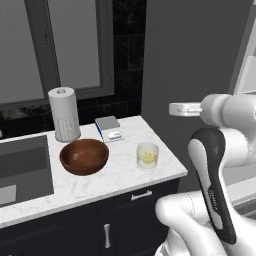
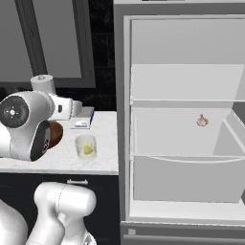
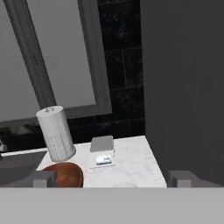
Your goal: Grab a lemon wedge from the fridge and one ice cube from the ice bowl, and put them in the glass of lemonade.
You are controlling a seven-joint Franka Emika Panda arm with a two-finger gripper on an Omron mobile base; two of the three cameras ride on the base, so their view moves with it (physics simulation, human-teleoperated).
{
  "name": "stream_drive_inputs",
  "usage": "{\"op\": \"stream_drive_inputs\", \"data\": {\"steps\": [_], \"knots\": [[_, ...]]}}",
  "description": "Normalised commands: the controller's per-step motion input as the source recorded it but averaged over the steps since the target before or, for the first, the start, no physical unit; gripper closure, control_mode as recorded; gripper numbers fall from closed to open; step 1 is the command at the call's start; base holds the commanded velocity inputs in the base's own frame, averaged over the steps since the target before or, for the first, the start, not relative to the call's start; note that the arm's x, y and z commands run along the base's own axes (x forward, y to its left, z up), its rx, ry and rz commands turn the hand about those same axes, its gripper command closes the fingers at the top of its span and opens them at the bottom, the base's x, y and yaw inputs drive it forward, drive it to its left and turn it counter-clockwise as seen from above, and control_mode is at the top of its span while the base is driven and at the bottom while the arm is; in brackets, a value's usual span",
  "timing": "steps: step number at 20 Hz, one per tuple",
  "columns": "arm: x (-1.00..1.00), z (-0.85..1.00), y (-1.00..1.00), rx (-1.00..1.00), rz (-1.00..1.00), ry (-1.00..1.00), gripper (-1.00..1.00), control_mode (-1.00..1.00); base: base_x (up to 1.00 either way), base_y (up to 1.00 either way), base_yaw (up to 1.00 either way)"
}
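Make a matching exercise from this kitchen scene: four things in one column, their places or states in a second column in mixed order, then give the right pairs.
Things:
1. ice bowl
2. glass of lemonade
3. paper-towel roll
4. garlic bulb

Places or states:
A. on a white shelf inside the open fridge
B. upright at the back of the counter, behind the bowl
C. near the counter's right edge, with a yellow piece in its liquid
D. reddish-brown, between the sink and the glass

Pairs: 1-D, 2-C, 3-B, 4-A
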Motion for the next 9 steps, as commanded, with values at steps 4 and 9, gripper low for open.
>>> {"op": "stream_drive_inputs", "data": {"steps": [4,9], "knots": [[-0.51,-0.91,0.55,-0.07,0.36,0.11,-1.0,-1.0,0.0,0.0,0.0],[0.33,-1.0,0.1,0.0,0.57,0.35,-1.0,-1.0,0.0,0.0,0.0]]}}
